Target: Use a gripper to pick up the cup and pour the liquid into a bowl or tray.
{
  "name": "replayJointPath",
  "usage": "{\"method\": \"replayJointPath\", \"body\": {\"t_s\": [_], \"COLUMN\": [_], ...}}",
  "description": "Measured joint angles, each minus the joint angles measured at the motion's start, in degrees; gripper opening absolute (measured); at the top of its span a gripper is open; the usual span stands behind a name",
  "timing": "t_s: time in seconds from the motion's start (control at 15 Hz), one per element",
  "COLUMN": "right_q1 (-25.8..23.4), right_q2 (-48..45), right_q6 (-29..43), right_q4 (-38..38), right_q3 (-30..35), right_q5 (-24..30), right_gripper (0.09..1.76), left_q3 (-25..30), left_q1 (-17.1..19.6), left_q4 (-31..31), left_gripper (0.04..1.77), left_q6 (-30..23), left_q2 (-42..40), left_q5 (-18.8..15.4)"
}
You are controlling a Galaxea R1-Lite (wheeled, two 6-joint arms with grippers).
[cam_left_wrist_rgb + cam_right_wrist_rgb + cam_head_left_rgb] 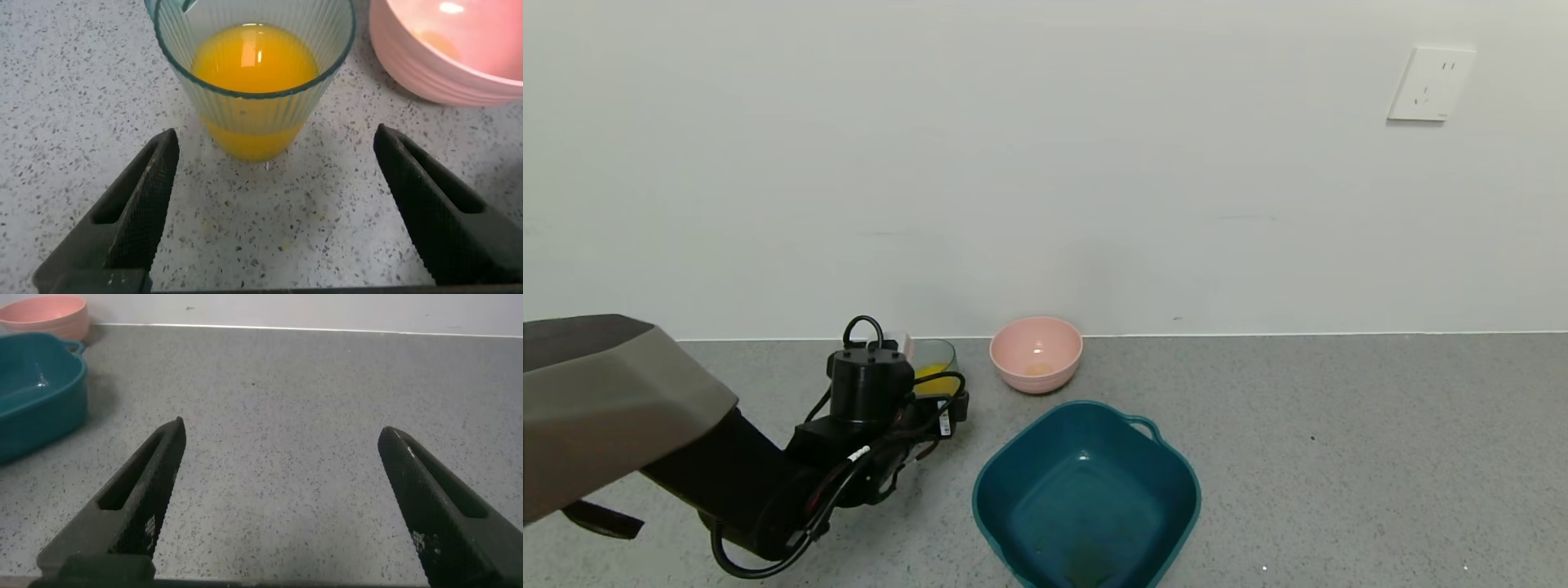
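The ribbed pale blue-green cup [935,366] stands upright by the wall, about half full of orange liquid [254,64]. In the left wrist view the cup [255,114] stands just beyond my left gripper [274,143], whose two black fingers are wide open on either side and apart from it. In the head view the left gripper's wrist [870,388] hides the cup's near side. The dark teal basin [1086,498] sits at the front centre and holds no orange liquid that I can see. My right gripper [282,437] is open and empty over bare counter, out of the head view.
A pink round bowl [1036,354] stands by the wall, right of the cup and behind the basin; it also shows in the left wrist view [445,49]. The basin [37,392] and pink bowl [45,314] show far off in the right wrist view. A wall socket [1431,83] is high at the right.
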Motion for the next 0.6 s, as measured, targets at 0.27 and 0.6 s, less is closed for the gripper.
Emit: {"method": "replayJointPath", "body": {"t_s": [0.27,0.6], "right_q1": [0.0,0.0], "right_q2": [0.0,0.0], "right_q6": [0.0,0.0], "right_q4": [0.0,0.0], "right_q3": [0.0,0.0], "right_q5": [0.0,0.0], "right_gripper": [1.71,1.71], "left_q3": [-1.1,-3.3], "left_q1": [0.2,0.3], "left_q4": [-2.8,-3.1], "left_gripper": [1.72,1.72], "left_q6": [0.1,0.3], "left_q2": [2.8,4.7], "left_q5": [3.7,4.6]}}
